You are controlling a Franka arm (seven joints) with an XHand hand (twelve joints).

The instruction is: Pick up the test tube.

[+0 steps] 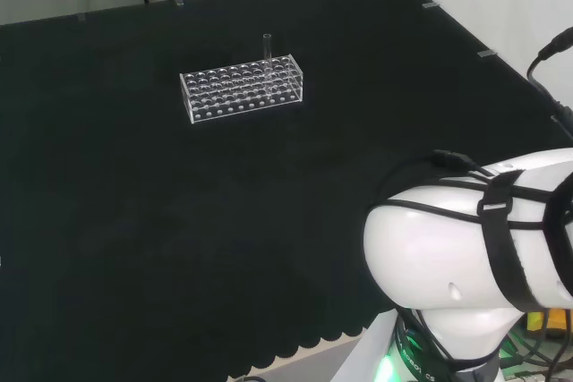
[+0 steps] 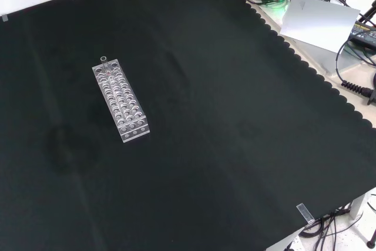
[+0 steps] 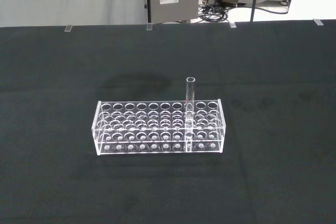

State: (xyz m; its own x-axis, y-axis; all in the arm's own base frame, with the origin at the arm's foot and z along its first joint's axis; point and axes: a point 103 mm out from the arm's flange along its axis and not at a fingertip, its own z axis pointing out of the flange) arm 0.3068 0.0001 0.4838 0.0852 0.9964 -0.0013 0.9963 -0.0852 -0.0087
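A slim clear glass test tube (image 3: 189, 109) is standing upright in a clear plastic rectangular rack (image 3: 157, 127) with rows of round holes, seated in a hole near one end of the rack; in the head view it is rising above the rack's right part (image 1: 267, 46). The rack is resting on the black cloth-covered bench (image 1: 179, 221), well apart from the arm's white link (image 1: 466, 266). The state of the fingers cannot be told. The approach step is pending: the hand should probably be descending toward the exposed upper section of the tube, pinching it above the rack top and lifting straight up, so the light rack is not dragging or tipping. The smooth glass is likely slipping easily.
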